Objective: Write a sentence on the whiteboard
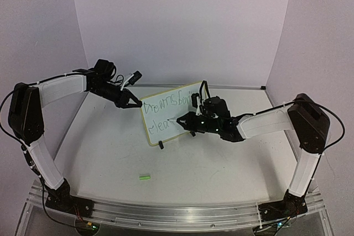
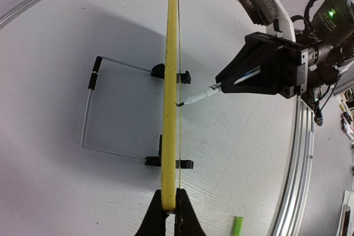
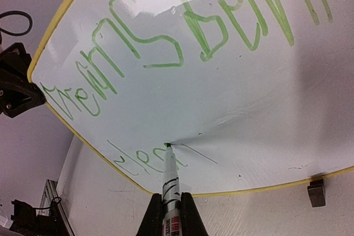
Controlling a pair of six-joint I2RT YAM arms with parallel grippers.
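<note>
The whiteboard (image 1: 171,111) stands tilted on two black feet mid-table, with a pale yellow frame. In the left wrist view it shows edge-on (image 2: 171,81). Green handwritten words (image 1: 166,106) run in two lines; they fill the right wrist view (image 3: 182,42), the lower line short (image 3: 146,161). My left gripper (image 1: 134,101) is shut on the board's left edge (image 2: 170,205). My right gripper (image 1: 188,121) is shut on a white marker (image 3: 170,183) whose green tip touches the board after the lower word. The marker also shows in the left wrist view (image 2: 199,96).
A small green marker cap (image 1: 145,177) lies on the table in front of the board, also seen in the left wrist view (image 2: 237,225). A wire stand (image 2: 88,114) props the board from behind. Purple walls close in the back and sides.
</note>
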